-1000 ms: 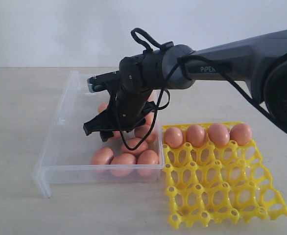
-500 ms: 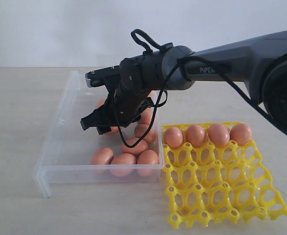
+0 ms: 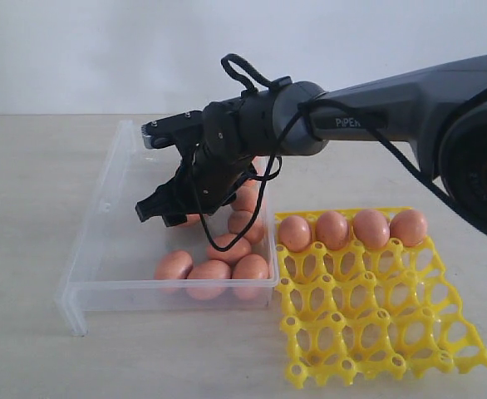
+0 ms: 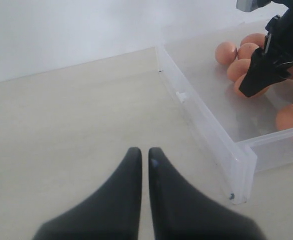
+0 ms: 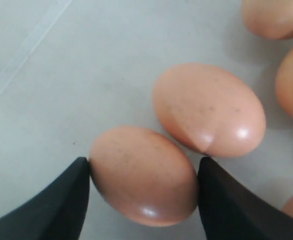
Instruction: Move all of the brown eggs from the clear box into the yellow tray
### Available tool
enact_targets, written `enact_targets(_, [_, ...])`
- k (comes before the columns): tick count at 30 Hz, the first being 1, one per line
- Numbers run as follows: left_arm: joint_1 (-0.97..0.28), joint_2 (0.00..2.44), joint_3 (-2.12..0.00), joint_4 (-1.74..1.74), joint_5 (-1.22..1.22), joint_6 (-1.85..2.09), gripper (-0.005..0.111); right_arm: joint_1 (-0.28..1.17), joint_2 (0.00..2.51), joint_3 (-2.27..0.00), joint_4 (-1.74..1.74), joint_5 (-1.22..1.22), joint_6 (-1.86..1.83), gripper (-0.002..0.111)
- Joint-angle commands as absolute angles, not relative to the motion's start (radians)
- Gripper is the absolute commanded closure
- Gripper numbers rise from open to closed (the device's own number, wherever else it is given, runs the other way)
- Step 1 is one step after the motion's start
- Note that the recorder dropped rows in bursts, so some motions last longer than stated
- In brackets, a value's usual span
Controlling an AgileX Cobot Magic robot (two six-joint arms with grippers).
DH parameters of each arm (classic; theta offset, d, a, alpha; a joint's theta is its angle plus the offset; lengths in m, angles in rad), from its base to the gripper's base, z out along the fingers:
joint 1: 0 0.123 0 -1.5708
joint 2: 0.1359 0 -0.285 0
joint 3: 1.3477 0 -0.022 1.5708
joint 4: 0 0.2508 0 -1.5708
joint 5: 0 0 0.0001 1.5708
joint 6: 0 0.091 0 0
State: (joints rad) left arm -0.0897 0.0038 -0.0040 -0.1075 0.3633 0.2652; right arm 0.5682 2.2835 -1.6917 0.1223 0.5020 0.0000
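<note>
We see the right fingers (image 5: 61, 200) clamped on one egg (image 5: 141, 175) inside the box (image 3: 102, 216), other eggs (image 3: 210, 270) lying near and right of it. The left fingers (image 4: 121, 200) rest together above the tabletop (image 4: 61, 125), left of the box. Four eggs (image 3: 332, 229) fill the far row of the tray (image 3: 376, 324).

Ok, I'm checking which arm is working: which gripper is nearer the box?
Right. The right gripper is down inside the box, closed on an egg. The left gripper is shut over the table, outside the box.
</note>
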Motion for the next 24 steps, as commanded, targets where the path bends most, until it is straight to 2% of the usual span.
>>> enact_targets(1, [-0.086, 0.000, 0.000, -0.108, 0.360, 0.255, 0.103, 0.569, 2.256, -1.686, 0.122, 0.560, -0.007, 0.108])
enact_targets(13, [-0.086, 0.000, 0.000, -0.108, 0.360, 0.255, 0.103, 0.571, 2.184, -1.686, 0.119, 0.672, -0.017, 0.108])
enact_targets(24, [-0.086, 0.000, 0.000, -0.108, 0.360, 0.255, 0.103, 0.571, 2.178, -1.686, 0.085, 0.580, -0.035, 0.108])
